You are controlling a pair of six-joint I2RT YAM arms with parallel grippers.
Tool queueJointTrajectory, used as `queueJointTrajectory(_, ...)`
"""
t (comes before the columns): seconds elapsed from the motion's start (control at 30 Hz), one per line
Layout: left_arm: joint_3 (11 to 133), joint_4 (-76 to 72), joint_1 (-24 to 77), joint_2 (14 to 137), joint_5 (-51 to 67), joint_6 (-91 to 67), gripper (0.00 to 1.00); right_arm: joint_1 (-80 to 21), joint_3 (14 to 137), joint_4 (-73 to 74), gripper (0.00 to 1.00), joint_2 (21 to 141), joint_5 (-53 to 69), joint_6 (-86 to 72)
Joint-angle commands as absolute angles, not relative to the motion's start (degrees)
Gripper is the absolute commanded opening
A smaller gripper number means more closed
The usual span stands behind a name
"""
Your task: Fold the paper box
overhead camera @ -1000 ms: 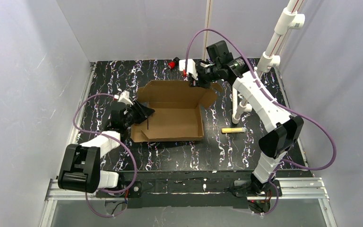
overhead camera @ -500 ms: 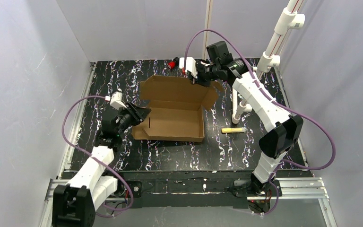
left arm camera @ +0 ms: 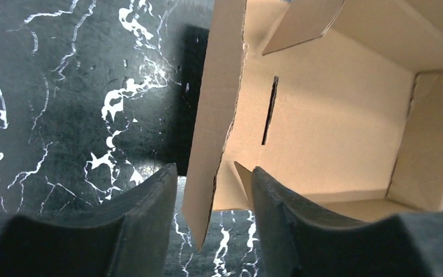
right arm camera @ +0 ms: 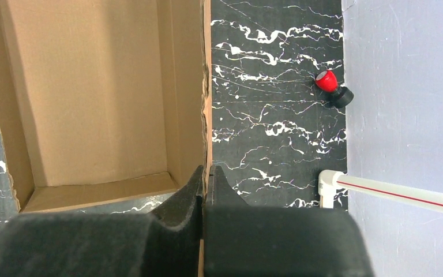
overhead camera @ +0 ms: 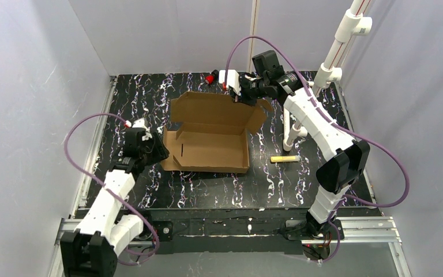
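The brown paper box (overhead camera: 210, 144) lies in the middle of the black marbled table, its back lid flap (overhead camera: 213, 108) raised. My left gripper (overhead camera: 153, 151) is at the box's left side and open. In the left wrist view the left flap's outer strip stands between the left gripper's (left arm camera: 213, 173) fingers, with a gap on each side. My right gripper (overhead camera: 243, 96) is shut on the lid flap's top edge at the back right. The right wrist view shows the cardboard edge (right arm camera: 207, 86) pinched between the right gripper's (right arm camera: 206, 171) fingers.
A yellow stick (overhead camera: 284, 158) lies right of the box. A red-and-black knob (overhead camera: 211, 78) (right arm camera: 330, 86) sits at the back wall. A white pipe stand (overhead camera: 292, 128) (right arm camera: 330, 183) rises by the box's right rear corner. Grey walls enclose the table.
My left gripper has opened, let go of the box's left flap and drawn back to the left. That flap still lies folded out to the left, only its outer strip standing up. The right gripper has barely moved.
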State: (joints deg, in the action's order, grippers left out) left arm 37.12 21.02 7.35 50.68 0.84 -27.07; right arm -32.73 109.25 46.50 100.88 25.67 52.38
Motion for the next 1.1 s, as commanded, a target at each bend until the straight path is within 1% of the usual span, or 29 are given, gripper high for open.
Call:
queueJointTrajectory(0.0, 40.7, 20.3, 7.1, 57.3, 5.7, -23.3, 0.41, -32.5, 108.7, 44.6, 0.01, 97.8, 27.4, 51.5)
queueJointTrajectory(0.03, 40.9, 19.8, 7.1, 58.0, 6.1, -23.1, 0.35, -32.5, 108.6, 44.6, 0.01, 97.6, 27.4, 51.6)
queueJointTrajectory(0.13, 41.8, 19.1, 7.1, 59.4, 7.5, -22.6, 0.06, -32.5, 108.3, 44.5, 0.01, 97.3, 27.3, 51.7)
queueJointTrajectory(0.17, 41.9, 18.9, 7.2, 59.3, 8.3, -22.5, 0.0, -32.5, 108.3, 44.5, 0.01, 97.3, 27.3, 51.7)
queueJointTrajectory(0.37, 40.5, 17.6, 7.1, 52.9, 13.9, -21.7, 0.0, -32.5, 107.8, 42.5, 0.01, 97.3, 26.7, 49.1)
queueJointTrajectory(0.6, 39.1, 15.7, 7.1, 49.0, 20.1, -21.4, 0.0, -32.5, 106.7, 38.4, 0.01, 97.6, 28.7, 43.3)
queueJointTrajectory(0.83, 38.8, 13.0, 7.1, 51.6, 24.7, -23.3, 0.0, -32.5, 104.9, 32.8, 0.01, 98.2, 28.7, 36.8)
queueJointTrajectory(1.07, 39.4, 11.0, 7.1, 57.0, 25.9, -24.0, 0.0, -32.5, 103.0, 31.9, 0.01, 98.1, 29.7, 36.1)
